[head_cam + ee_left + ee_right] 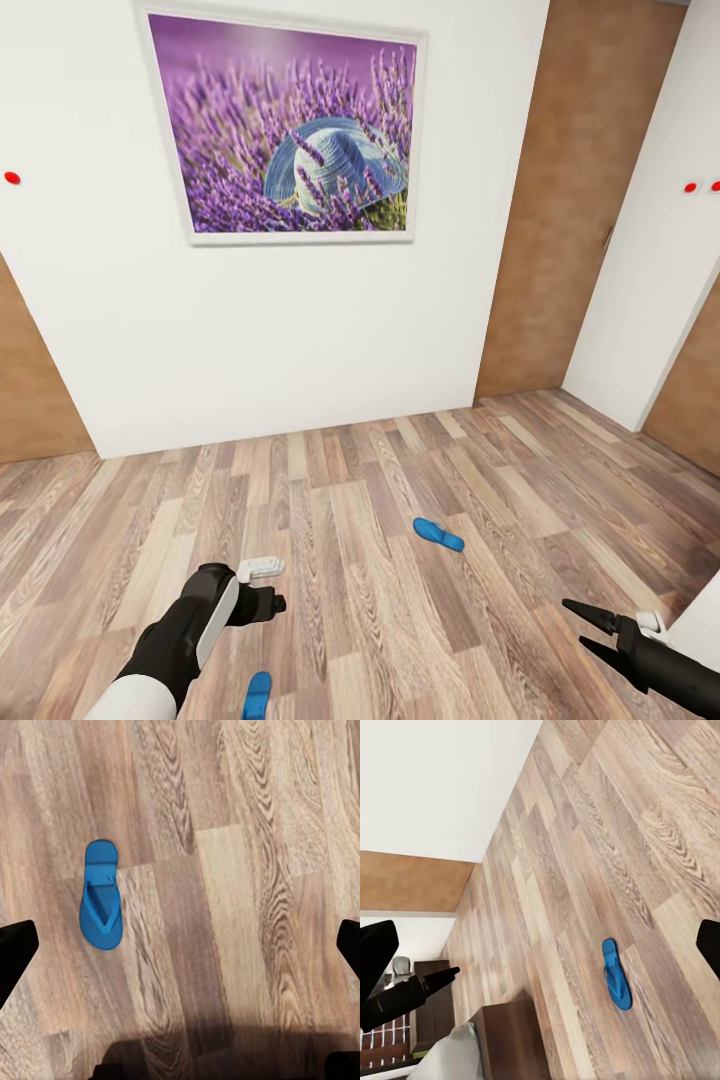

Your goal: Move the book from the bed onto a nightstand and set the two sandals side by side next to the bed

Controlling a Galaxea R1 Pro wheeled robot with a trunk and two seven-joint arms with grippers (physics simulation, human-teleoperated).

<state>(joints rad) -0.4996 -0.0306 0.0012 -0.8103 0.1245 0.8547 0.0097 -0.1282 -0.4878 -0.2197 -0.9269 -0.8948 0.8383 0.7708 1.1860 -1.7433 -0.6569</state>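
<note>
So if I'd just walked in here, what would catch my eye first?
Probably the big lavender picture with a blue hat, hanging on the white wall. Next, two bright blue sandals on the wood floor: one sandal lies out in the open, the other sandal lies close under the left arm, whose left end effector hovers above the floor.

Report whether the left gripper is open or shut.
Open: the left gripper's black fingertips sit at opposite edges of its wrist view, a blue sandal on the floor between.

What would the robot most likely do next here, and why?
Probably lower the left gripper onto the near sandal. That sandal lies flat on the wood floor, the open gripper hangs above it, and the other sandal lies well apart.
</note>
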